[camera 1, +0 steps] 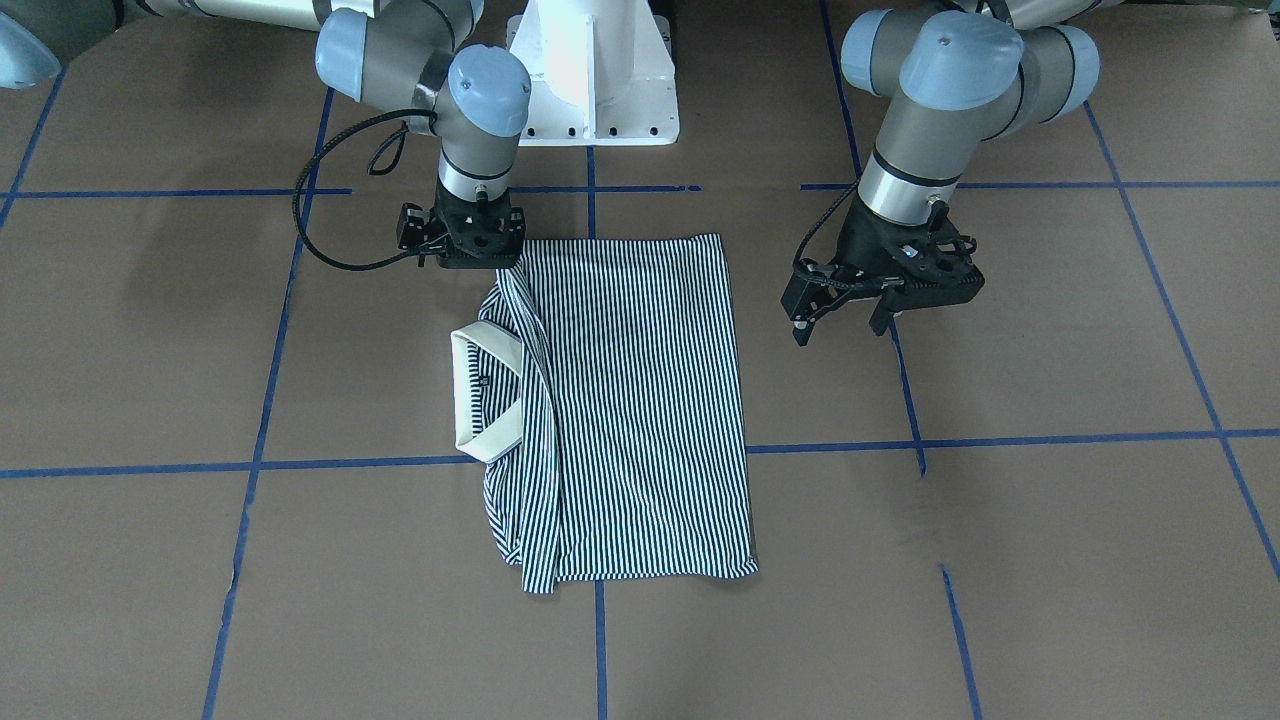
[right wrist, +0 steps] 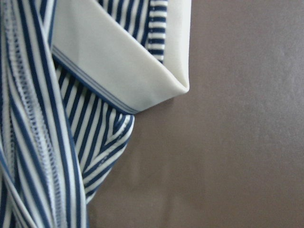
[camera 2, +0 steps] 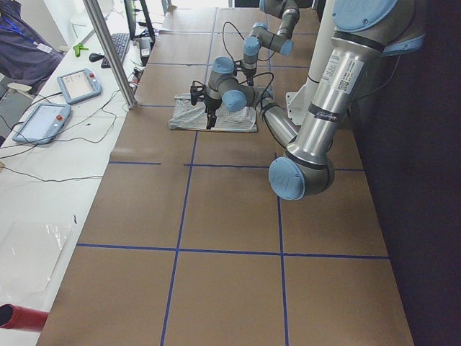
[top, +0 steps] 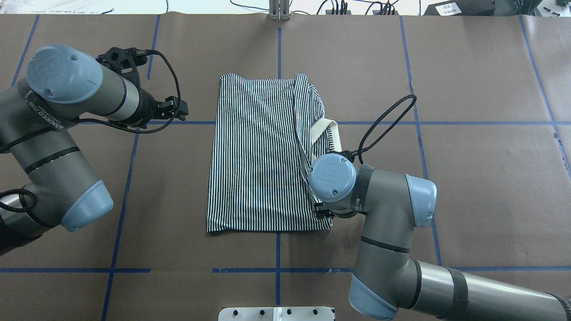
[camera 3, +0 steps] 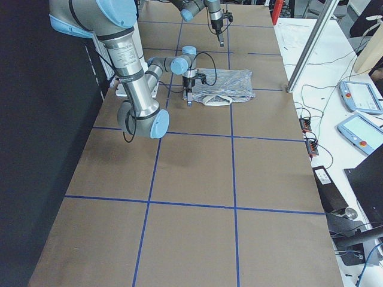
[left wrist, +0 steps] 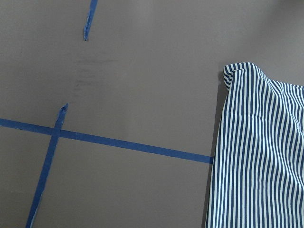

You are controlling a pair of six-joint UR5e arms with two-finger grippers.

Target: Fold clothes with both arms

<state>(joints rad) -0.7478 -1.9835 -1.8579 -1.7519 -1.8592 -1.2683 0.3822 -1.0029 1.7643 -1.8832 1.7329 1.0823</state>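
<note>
While the short-sleeved polo shirt (camera 1: 640, 400) of thin navy-and-white stripes lies folded into a long rectangle at the middle of the brown-paper-covered worktop (camera 1: 1050, 560), the black two-finger right gripper (camera 1: 480, 250) is set down on its corner nearest the robot. This is the side where the cream collar (camera 1: 463, 395) juts past the folded edge. The gripper's fingertips cannot be made out clearly in any view, so whether they have closed on the cloth cannot be told. The placement would suit a pinch of the layered edge in readiness for the next fold. The black left gripper (camera 1: 839, 328) hangs over bare paper just off the opposite long edge, fingers spread and holding nothing, apparently parked clear so the cloth is not dragged. Strips of blue tape (camera 1: 1000, 440) mark the paper into a grid, and a white pedestal base (camera 1: 590, 70) stands on the robot's side of the shirt. Along the operators' side a white side bench (camera 2: 43, 202) carries two grey control tablets (camera 2: 75, 85) beside a slanting metal post (camera 2: 112, 50).
</note>
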